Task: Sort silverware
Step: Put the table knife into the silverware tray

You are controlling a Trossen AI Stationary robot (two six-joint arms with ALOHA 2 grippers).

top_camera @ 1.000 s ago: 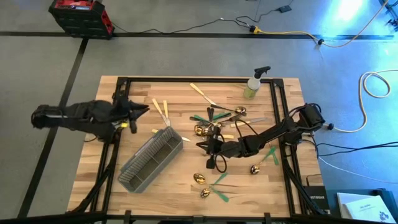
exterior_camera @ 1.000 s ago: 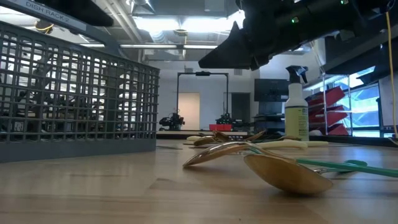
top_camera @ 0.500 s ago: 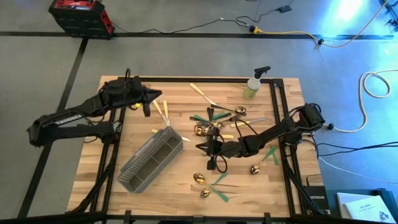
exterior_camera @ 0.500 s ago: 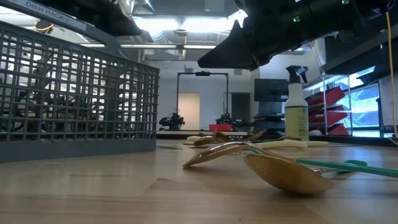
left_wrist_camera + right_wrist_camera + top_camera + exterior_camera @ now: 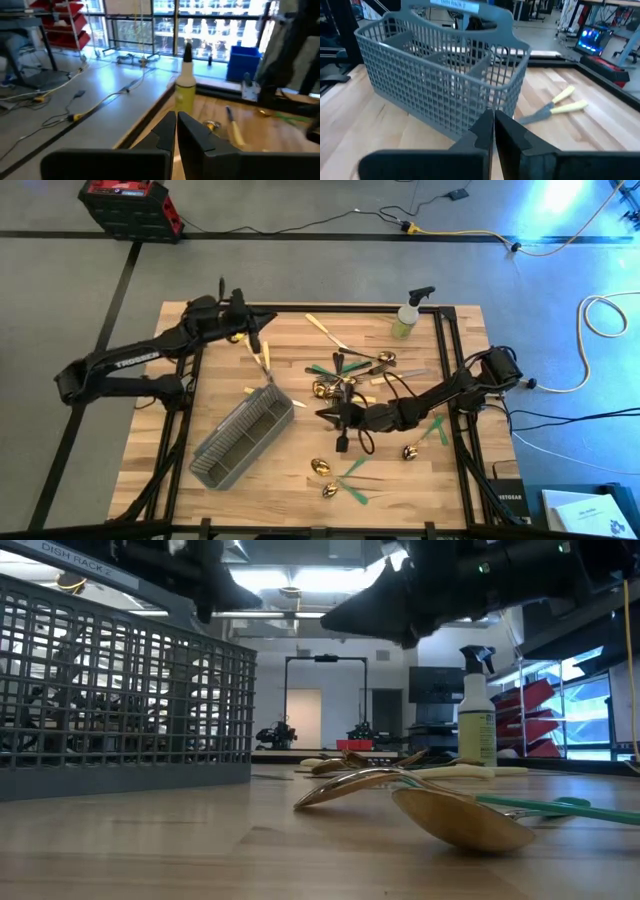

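Observation:
The silverware lies scattered on the wooden table: a pile of gold-headed pieces (image 5: 350, 375) at the centre, two cream-handled knives (image 5: 262, 358) beyond the grey mesh caddy (image 5: 245, 438), and gold spoons (image 5: 322, 468) with green handles toward the near edge. My left gripper (image 5: 266, 318) hangs shut above the table's far left part, pointing level toward the spray bottle (image 5: 186, 90). My right gripper (image 5: 320, 416) is shut with nothing between its fingers (image 5: 485, 127). It hovers right of the caddy (image 5: 445, 80) and points at it.
A yellow-green spray bottle (image 5: 408, 315) stands at the far edge, right of centre. A cream-handled piece (image 5: 325, 328) lies near it. More pieces, a spoon (image 5: 410, 452) and a green handle (image 5: 437, 428), lie under the right arm. Black frame rails (image 5: 445, 380) run along the table's sides.
My left gripper has swung from the table's left edge toward the far edge and to the right, staying level above the table. The silverware and the caddy have stayed where they were.

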